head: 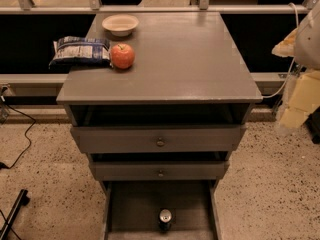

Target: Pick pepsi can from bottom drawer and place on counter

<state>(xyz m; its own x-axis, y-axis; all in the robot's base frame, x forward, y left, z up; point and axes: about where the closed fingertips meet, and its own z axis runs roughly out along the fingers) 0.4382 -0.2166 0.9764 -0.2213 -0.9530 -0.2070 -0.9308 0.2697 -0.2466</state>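
Grey desk [200,69] fills your frame; the can [165,219] stands upright in the open drawer [132,206], bottom centre. Your hand [296,103] hangs at the right edge; it is open and empty.

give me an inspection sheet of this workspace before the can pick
surface: counter, grey, flat, slightly glossy
job's things: pepsi can upright near the front of the open bottom drawer
clutter: bowl, snack bag and red apple at the counter's back left; bag overhangs the left edge, apple right beside it
grippers: gripper at the right edge of view, beside the cabinet, well away from the can
cables: black cable on the floor at left; white cable at right
surroundings: speckled floor; two knobbed drawers partly pulled out; rail behind
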